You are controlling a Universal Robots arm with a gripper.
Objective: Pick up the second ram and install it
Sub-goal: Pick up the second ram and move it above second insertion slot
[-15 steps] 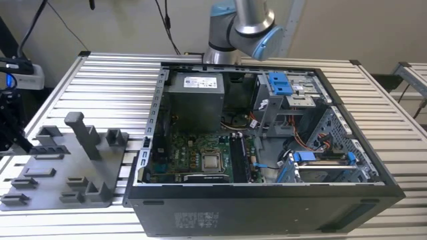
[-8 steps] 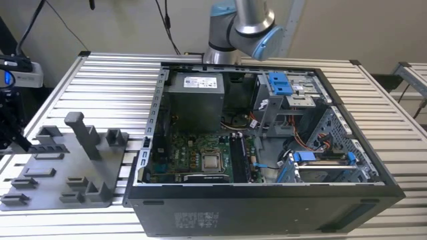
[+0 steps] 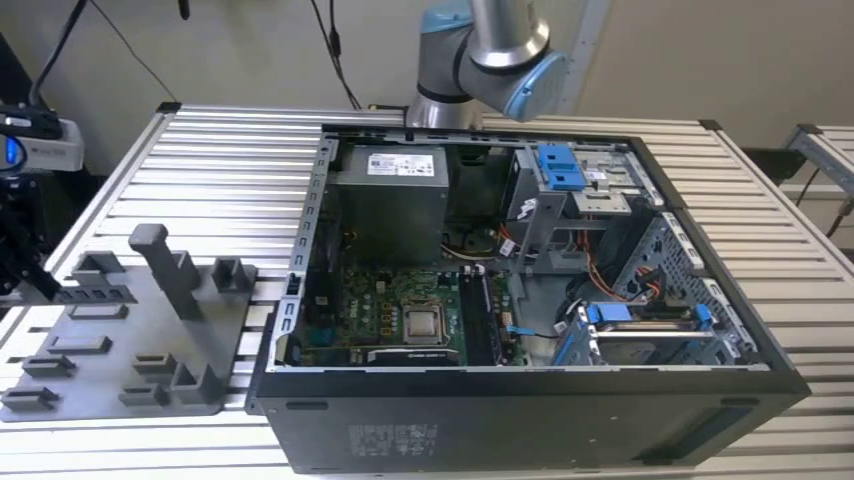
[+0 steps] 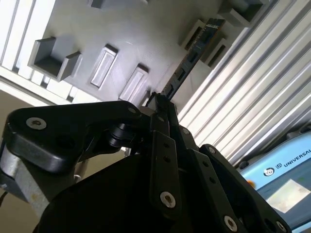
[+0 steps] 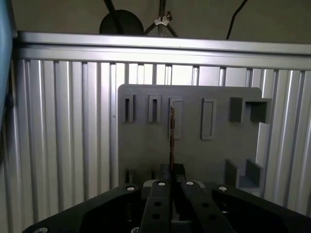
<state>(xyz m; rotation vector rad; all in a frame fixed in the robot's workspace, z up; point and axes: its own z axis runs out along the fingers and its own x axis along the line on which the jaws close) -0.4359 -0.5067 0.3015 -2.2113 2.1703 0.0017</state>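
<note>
Currently, in the exterior view, a grey fixture plate (image 3: 120,340) w/ slots and upright blocks lies on the slatted aluminium table (image 3: 240,150), at approx. 9 o'clock from the open PC case (image 3: 534,420). Inside the case the motherboard (image 3: 387,300) sits toward 8 o'clock, w/ the square silver processor chip (image 3: 424,323) on it. Blue plastic clips (image 3: 561,165) sit at approx. 1 o'clock by the drive bays. The arm base (image 3: 481,50) stands at 12 o'clock, behind the case.

In the second wrist view the gripper (image 4: 158,99) is clenched on the second ram (image 4: 192,56), a thin dark board pinched at one end between the black fingers. The board sticks straight out from the fingertips over the fixture plate, its far end close to a pair of grey holders (image 4: 214,41). The slatted table runs alongside.

In the first wrist view the gripper (image 5: 171,171) hangs over the same plate and the ram (image 5: 172,131) shows edge-on as a thin line. It crosses the third slot (image 5: 177,119) in a row of four. Can't tell whether the far end touches the plate or hangs just clear. So the ram is at the fixture plate, not in the case.
</note>
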